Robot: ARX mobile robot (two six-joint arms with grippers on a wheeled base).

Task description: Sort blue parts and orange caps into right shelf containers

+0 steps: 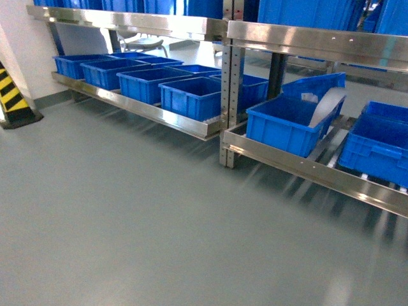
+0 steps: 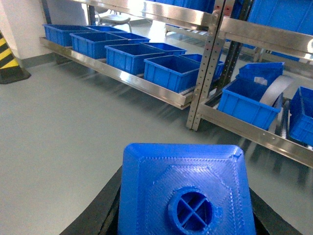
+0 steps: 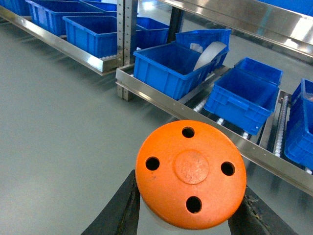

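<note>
The blue part (image 2: 187, 193) sits right up against the left wrist camera, clamped between the two dark fingers (image 2: 100, 213) of the left gripper (image 2: 186, 215), which close on its sides. It is bright-blue printed plastic, its top face showing fine layered ridges, bevelled edges and a raised octagonal panel. In the middle stands a short round stud with a cross moulded inside it.

The orange cap (image 3: 190, 174) is held the same way in the right gripper (image 3: 188, 215), black fingers (image 3: 124, 210) pressed against either side of it. Its flat top is matte and slightly grainy, with a faint round disc embossed at the centre and four small dark holes spaced evenly around that. The side is hidden from this angle, so any lettering cannot be read.

Ahead of both grippers and well apart from them stands the shelf (image 1: 306, 167), polished stainless steel with a shiny front rail, perforated uprights and white rollers (image 3: 281, 134) between the crates. Beyond the right gripper sit the right shelf containers (image 3: 171, 68), glossy blue open-topped crates with ribbed walls; the leftmost holds a curved pale sheet (image 3: 209, 53) leaning against its back wall. Further off to the left runs a row of similar blue crates (image 1: 137, 76). The floor (image 1: 127, 223) is smooth grey with soft reflections, and a black-and-yellow striped base (image 1: 14, 99) stands at the far left.
</note>
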